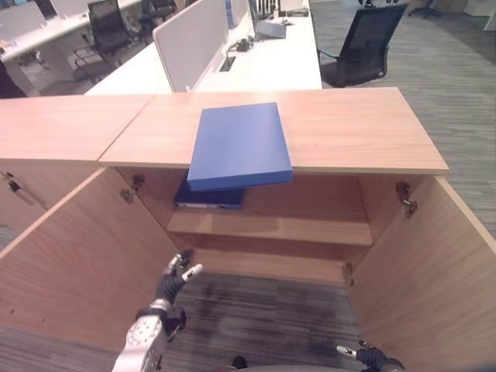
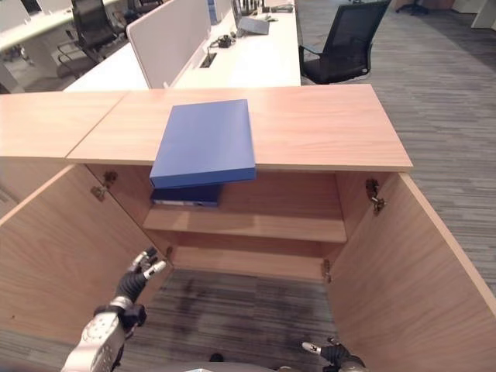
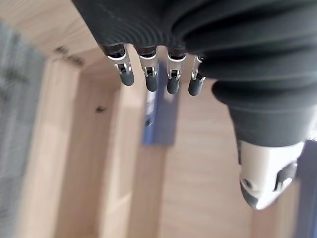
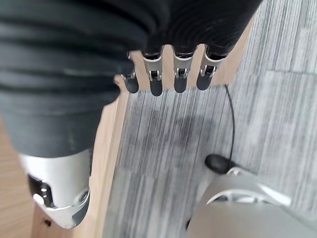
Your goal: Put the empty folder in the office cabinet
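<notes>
The blue folder [image 1: 239,145] lies flat on top of the cabinet [image 1: 356,128], its near edge hanging a little over the open front. Under it, on the upper shelf [image 1: 271,227], lies another blue folder [image 1: 209,198]. Both doors stand open. The left hand [image 1: 175,280] is low by the left door, fingers straight and holding nothing; the right hand [image 1: 370,356] is low too, fingers relaxed and empty. I think the left hand should rise to the overhanging edge, take it firmly, and keep the folder level while sliding it onto the shelf.

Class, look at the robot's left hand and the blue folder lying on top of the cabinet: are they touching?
Apart. In the left eye view the left hand is low by the open left door, with the shelf between it and the blue folder.
</notes>
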`<state>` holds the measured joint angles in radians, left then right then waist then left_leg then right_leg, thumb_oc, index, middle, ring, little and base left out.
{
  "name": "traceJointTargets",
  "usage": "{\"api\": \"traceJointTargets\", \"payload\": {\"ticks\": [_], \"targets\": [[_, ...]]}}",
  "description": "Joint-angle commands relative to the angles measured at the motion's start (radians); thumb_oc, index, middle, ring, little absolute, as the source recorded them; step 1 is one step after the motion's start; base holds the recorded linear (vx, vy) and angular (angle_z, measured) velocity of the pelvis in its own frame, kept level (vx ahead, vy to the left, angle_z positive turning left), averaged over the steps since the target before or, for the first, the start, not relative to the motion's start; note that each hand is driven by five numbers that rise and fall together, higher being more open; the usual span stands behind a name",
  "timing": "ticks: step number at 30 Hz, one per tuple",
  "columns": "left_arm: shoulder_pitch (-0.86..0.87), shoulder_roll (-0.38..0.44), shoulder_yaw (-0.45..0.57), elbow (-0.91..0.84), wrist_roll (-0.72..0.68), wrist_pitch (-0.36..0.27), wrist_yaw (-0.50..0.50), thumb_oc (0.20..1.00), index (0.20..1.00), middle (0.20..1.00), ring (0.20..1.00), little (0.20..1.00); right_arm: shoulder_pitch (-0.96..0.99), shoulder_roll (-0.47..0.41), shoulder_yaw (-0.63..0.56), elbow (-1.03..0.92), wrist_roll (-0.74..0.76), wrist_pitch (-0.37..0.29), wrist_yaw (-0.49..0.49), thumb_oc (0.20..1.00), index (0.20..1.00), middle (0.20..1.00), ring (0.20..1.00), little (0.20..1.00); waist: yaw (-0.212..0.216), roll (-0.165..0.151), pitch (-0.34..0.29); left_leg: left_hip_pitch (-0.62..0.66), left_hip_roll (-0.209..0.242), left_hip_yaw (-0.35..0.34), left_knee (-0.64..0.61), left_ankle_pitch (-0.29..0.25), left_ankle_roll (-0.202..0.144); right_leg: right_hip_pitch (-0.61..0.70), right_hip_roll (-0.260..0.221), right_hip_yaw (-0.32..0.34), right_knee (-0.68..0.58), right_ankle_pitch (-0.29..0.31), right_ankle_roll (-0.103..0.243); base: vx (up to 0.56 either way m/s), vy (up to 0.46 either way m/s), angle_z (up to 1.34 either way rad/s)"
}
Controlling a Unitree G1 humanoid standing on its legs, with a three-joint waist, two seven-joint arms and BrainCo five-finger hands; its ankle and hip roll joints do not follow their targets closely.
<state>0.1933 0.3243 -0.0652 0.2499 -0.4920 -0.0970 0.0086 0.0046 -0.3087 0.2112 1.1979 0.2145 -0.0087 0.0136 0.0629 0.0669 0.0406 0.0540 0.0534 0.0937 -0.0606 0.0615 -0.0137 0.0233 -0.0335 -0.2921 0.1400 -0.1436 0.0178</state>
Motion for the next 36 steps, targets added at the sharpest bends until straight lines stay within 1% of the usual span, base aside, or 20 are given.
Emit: {"api": "traceJointTargets", "payload": {"ticks": [1, 2, 3, 4, 5, 6, 7, 8, 9, 10, 11, 12, 13, 14, 16, 23, 26, 27, 32, 36], "targets": [[-0.017, 0.021, 0.045, -0.049, -0.065, -0.028, 0.050, 1.000, 1.000, 1.000, 1.000, 1.000, -0.058, 0.026, 0.017, 0.025, -0.009, 0.014, 0.014, 1.000, 1.000, 1.000, 1.000, 1.000, 0.009, -0.096, 0.060, 0.006, -0.101, -0.029, 0.069, -0.104, 0.021, 0.086, 0.002, 0.054, -0.217, 0.163, 0.076, -0.10, -0.088, -0.01], [-0.013, 0.022, 0.059, -0.102, -0.057, -0.027, 0.061, 1.000, 1.000, 1.000, 1.000, 1.000, -0.059, 0.025, 0.016, 0.025, -0.008, 0.020, 0.013, 1.000, 1.000, 1.000, 1.000, 1.000, 0.014, -0.102, 0.072, -0.018, -0.099, -0.031, 0.110, -0.112, 0.020, 0.080, -0.002, 0.050, -0.204, 0.161, 0.072, -0.07, -0.082, 0.00], [0.010, 0.034, 0.118, -0.221, 0.053, -0.038, 0.107, 1.000, 1.000, 1.000, 1.000, 1.000, -0.056, 0.028, 0.015, 0.027, -0.013, 0.023, 0.011, 1.000, 1.000, 1.000, 1.000, 1.000, 0.030, -0.109, 0.081, -0.025, -0.098, -0.038, 0.116, -0.124, 0.022, 0.081, 0.002, 0.041, -0.203, 0.159, 0.067, -0.07, -0.082, 0.03], [0.012, 0.034, 0.119, -0.224, 0.054, -0.036, 0.107, 1.000, 1.000, 1.000, 1.000, 1.000, -0.055, 0.029, 0.016, 0.027, -0.013, 0.023, 0.011, 1.000, 1.000, 1.000, 1.000, 1.000, 0.030, -0.109, 0.081, -0.024, -0.098, -0.038, 0.115, -0.124, 0.022, 0.082, 0.002, 0.041, -0.203, 0.159, 0.067, -0.03, -0.072, -0.02], [0.027, 0.027, 0.151, -0.267, 0.109, -0.046, 0.131, 1.000, 1.000, 1.000, 1.000, 1.000, -0.046, 0.033, 0.013, 0.027, -0.015, 0.023, 0.009, 1.000, 1.000, 1.000, 1.000, 1.000, 0.037, -0.112, 0.077, -0.021, -0.099, -0.040, 0.105, -0.125, 0.024, 0.086, 0.004, 0.036, -0.211, 0.160, 0.068, 0.03, -0.054, 0.09], [0.051, 0.009, 0.220, -0.326, 0.203, -0.056, 0.201, 1.000, 1.000, 1.000, 1.000, 1.000, -0.022, 0.042, 0.009, 0.025, -0.009, 0.023, 0.009, 1.000, 1.000, 1.000, 1.000, 1.000, 0.047, -0.120, 0.069, -0.008, -0.100, -0.043, 0.084, -0.121, 0.023, 0.098, 0.005, 0.028, -0.224, 0.160, 0.072, 0.03, -0.054, 0.10], [0.053, 0.007, 0.220, -0.330, 0.205, -0.054, 0.202, 1.000, 1.000, 1.000, 1.000, 1.000, -0.022, 0.043, 0.010, 0.025, -0.009, 0.023, 0.009, 1.000, 1.000, 1.000, 1.000, 1.000, 0.046, -0.121, 0.068, -0.007, -0.100, -0.043, 0.082, -0.120, 0.023, 0.098, 0.005, 0.027, -0.224, 0.160, 0.072, 0.04, -0.053, 0.13], [0.060, 0.004, 0.249, -0.350, 0.255, -0.050, 0.235, 1.000, 1.000, 1.000, 1.000, 1.000, -0.011, 0.048, 0.009, 0.021, -0.005, 0.024, 0.009, 1.000, 1.000, 1.000, 1.000, 1.000, 0.049, -0.125, 0.063, 0.002, -0.100, -0.044, 0.069, -0.117, 0.023, 0.102, 0.005, 0.025, -0.226, 0.159, 0.074, 0.06, -0.042, 0.09], [0.074, 0.012, 0.313, -0.413, 0.374, -0.055, 0.303, 1.000, 1.000, 1.000, 1.000, 1.000, 0.008, 0.060, 0.006, 0.021, -0.002, 0.022, 0.003, 1.000, 1.000, 1.000, 1.000, 1.000, 0.054, -0.127, 0.056, 0.019, -0.096, -0.044, 0.049, -0.114, 0.022, 0.111, 0.008, 0.023, -0.227, 0.153, 0.076, 0.06, -0.042, 0.03], [0.077, 0.011, 0.314, -0.417, 0.377, -0.053, 0.304, 1.000, 1.000, 1.000, 1.000, 1.000, 0.008, 0.061, 0.007, 0.021, -0.002, 0.022, 0.003, 1.000, 1.000, 1.000, 1.000, 1.000, 0.054, -0.128, 0.056, 0.021, -0.096, -0.044, 0.047, -0.113, 0.022, 0.111, 0.008, 0.023, -0.227, 0.152, 0.076, 0.07, -0.042, 0.03], [0.064, 0.020, 0.347, -0.455, 0.490, -0.052, 0.371, 1.000, 1.000, 1.000, 1.000, 1.000, 0.022, 0.072, 0.007, 0.027, 0.010, 0.014, -0.010, 1.000, 1.000, 1.000, 1.000, 1.000, 0.055, -0.131, 0.048, 0.042, -0.092, -0.043, 0.021, -0.109, 0.018, 0.121, 0.010, 0.024, -0.227, 0.144, 0.077, 0.04, -0.021, -0.06], [0.052, 0.024, 0.354, -0.475, 0.527, -0.055, 0.386, 1.000, 1.000, 1.000, 1.000, 1.000, 0.028, 0.077, 0.008, 0.029, 0.015, 0.010, -0.013, 1.000, 1.000, 1.000, 1.000, 1.000, 0.054, -0.132, 0.045, 0.049, -0.089, -0.041, 0.015, -0.108, 0.017, 0.123, 0.010, 0.024, -0.227, 0.141, 0.078, 0.06, -0.025, -0.05], [0.018, 0.046, 0.342, -0.502, 0.609, -0.051, 0.407, 1.000, 1.000, 1.000, 1.000, 1.000, 0.033, 0.085, 0.017, 0.041, 0.018, 0.003, -0.021, 1.000, 1.000, 1.000, 1.000, 1.000, 0.050, -0.132, 0.039, 0.067, -0.085, -0.037, -0.007, -0.106, 0.014, 0.127, 0.012, 0.024, -0.227, 0.136, 0.079, 0.03, -0.009, -0.06], [0.016, 0.046, 0.341, -0.501, 0.611, -0.051, 0.408, 1.000, 1.000, 1.000, 1.000, 1.000, 0.032, 0.086, 0.017, 0.042, 0.018, 0.003, -0.022, 1.000, 1.000, 1.000, 1.000, 1.000, 0.050, -0.133, 0.040, 0.069, -0.085, -0.037, -0.009, -0.105, 0.014, 0.128, 0.012, 0.024, -0.227, 0.135, 0.079, 0.00, 0.000, 0.00], [-0.025, 0.085, 0.314, -0.513, 0.675, -0.050, 0.405, 1.000, 1.000, 1.000, 1.000, 1.000, 0.029, 0.090, 0.028, 0.052, 0.017, -0.001, -0.022, 1.000, 1.000, 1.000, 1.000, 1.000, 0.043, -0.131, 0.035, 0.078, -0.084, -0.034, -0.022, -0.103, 0.012, 0.129, 0.013, 0.026, -0.227, 0.135, 0.081, 0.00, 0.000, 0.00], [-0.257, 0.252, 0.131, -0.553, 0.859, -0.086, 0.329, 1.000, 1.000, 1.000, 1.000, 1.000, -0.014, 0.097, 0.067, 0.076, -0.011, -0.003, -0.022, 1.000, 1.000, 1.000, 1.000, 1.000, 0.009, -0.128, 0.016, 0.082, -0.084, -0.022, -0.027, -0.114, 0.012, 0.122, 0.013, 0.042, -0.227, 0.146, 0.089, 0.00, 0.008, -0.01], [-0.409, 0.322, -0.017, -0.545, 0.923, -0.104, 0.268, 1.000, 1.000, 1.000, 1.000, 1.000, -0.025, 0.091, 0.087, 0.081, -0.030, -0.002, -0.017, 1.000, 1.000, 1.000, 1.000, 1.000, -0.012, -0.125, -0.001, 0.089, -0.083, -0.008, -0.027, -0.123, 0.013, 0.118, 0.016, 0.060, -0.227, 0.151, 0.093, -0.01, 0.033, -0.15], [-0.454, 0.332, -0.067, -0.524, 0.927, -0.106, 0.249, 1.000, 1.000, 1.000, 1.000, 1.000, -0.027, 0.088, 0.088, 0.079, -0.032, -0.002, -0.016, 1.000, 1.000, 1.000, 1.000, 1.000, -0.016, -0.125, -0.003, 0.092, -0.083, -0.002, -0.027, -0.125, 0.014, 0.119, 0.017, 0.066, -0.227, 0.152, 0.094, 0.00, 0.020, -0.16], [-0.531, 0.328, -0.167, -0.453, 0.953, -0.101, 0.226, 1.000, 1.000, 1.000, 1.000, 1.000, -0.023, 0.085, 0.099, 0.080, -0.047, 0.000, -0.014, 1.000, 1.000, 1.000, 1.000, 1.000, -0.029, -0.125, -0.010, 0.098, -0.081, 0.013, -0.027, -0.129, 0.015, 0.116, 0.018, 0.078, -0.227, 0.157, 0.097, -0.01, 0.018, -0.10], [-0.560, 0.320, -0.213, -0.407, 0.973, -0.093, 0.221, 1.000, 1.000, 1.000, 1.000, 1.000, -0.022, 0.087, 0.103, 0.088, -0.050, 0.003, -0.017, 1.000, 1.000, 1.000, 1.000, 1.000, -0.033, -0.126, -0.012, 0.100, -0.081, 0.017, -0.027, -0.131, 0.017, 0.116, 0.019, 0.083, -0.227, 0.158, 0.097, 0.00, 0.009, -0.12]]}}
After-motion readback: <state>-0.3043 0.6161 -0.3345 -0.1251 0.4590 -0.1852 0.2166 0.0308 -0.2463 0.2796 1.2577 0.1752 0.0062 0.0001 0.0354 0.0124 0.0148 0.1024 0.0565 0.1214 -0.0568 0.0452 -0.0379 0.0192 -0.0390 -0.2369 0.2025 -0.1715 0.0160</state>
